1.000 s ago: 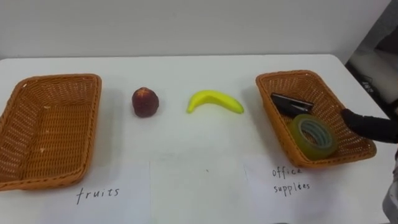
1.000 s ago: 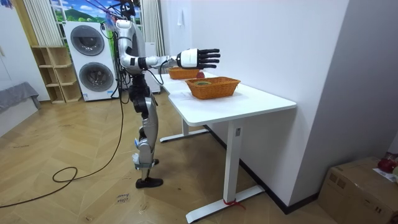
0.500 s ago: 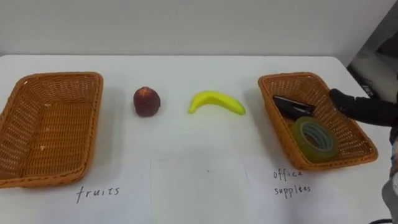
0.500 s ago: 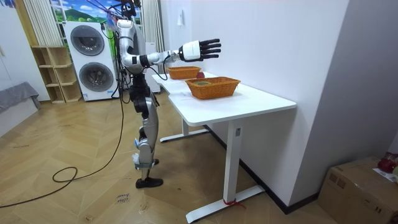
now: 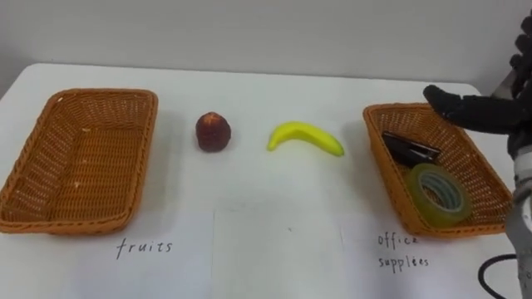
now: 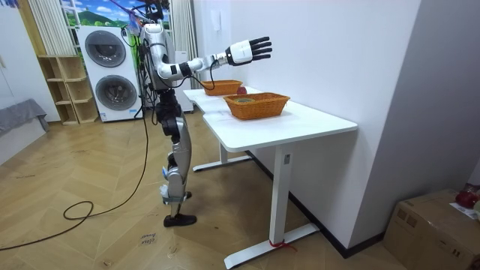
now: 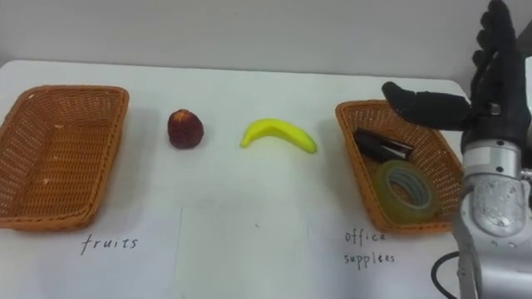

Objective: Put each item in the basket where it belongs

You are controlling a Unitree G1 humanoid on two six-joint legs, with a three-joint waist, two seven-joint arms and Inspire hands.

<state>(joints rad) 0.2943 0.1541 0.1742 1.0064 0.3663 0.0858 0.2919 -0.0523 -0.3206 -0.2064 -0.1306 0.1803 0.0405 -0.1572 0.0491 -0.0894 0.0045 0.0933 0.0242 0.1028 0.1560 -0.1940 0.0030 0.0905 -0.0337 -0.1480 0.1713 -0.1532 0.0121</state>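
Banana [image 7: 278, 133] and peach [image 7: 185, 128] loose on the white table [image 7: 249, 83]
Right hand [image 7: 497, 108], fingers straight and spread, holding nothing, hovers above the office-supplies basket [image 7: 351, 162] at the right; inside lie a dark stapler-like object [image 7: 382, 147] and a tape roll [image 7: 391, 193]. Leftward both fruits lie unobstructed, the fruit basket [image 7: 116, 141] far left.

Bare table [image 5: 274, 178] all around banana [image 5: 306, 137] and red fruit [image 5: 213, 132]

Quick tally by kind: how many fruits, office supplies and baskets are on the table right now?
Fruit: 2 (red fruit, banana)
Office supplies: 2 (tape roll, black item)
Baskets: 2 (left basket, right basket)
Total: 6
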